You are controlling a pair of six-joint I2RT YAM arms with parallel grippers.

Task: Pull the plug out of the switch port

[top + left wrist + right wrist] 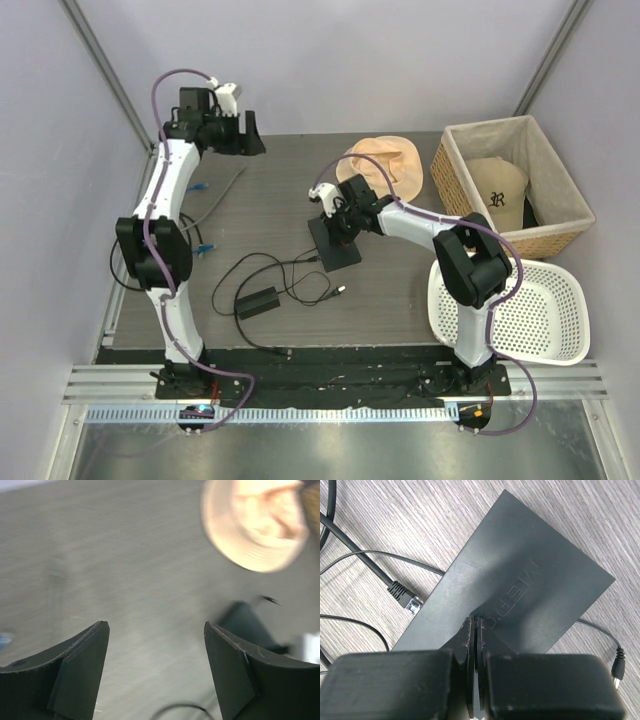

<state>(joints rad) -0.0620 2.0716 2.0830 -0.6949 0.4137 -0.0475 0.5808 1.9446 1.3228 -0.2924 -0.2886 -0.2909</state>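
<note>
Two pincers: right gripper (475, 621) is pressed together, tips touching the flat top of the black switch (530, 575). Left gripper (155, 626) hovers spread wide, well apart from it.

Robot lab test cell, plain pale walls (330, 60), slotted aluminium mounting rail (100, 385), metal corner struts (103, 65), grey wood-grain table (280, 180).

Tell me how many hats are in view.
2. A peach fabric sun hat lies flat just left of the woven wicker basket. A beige baseball cap sits inside that basket. Others could be hidden beneath the cap.
</note>
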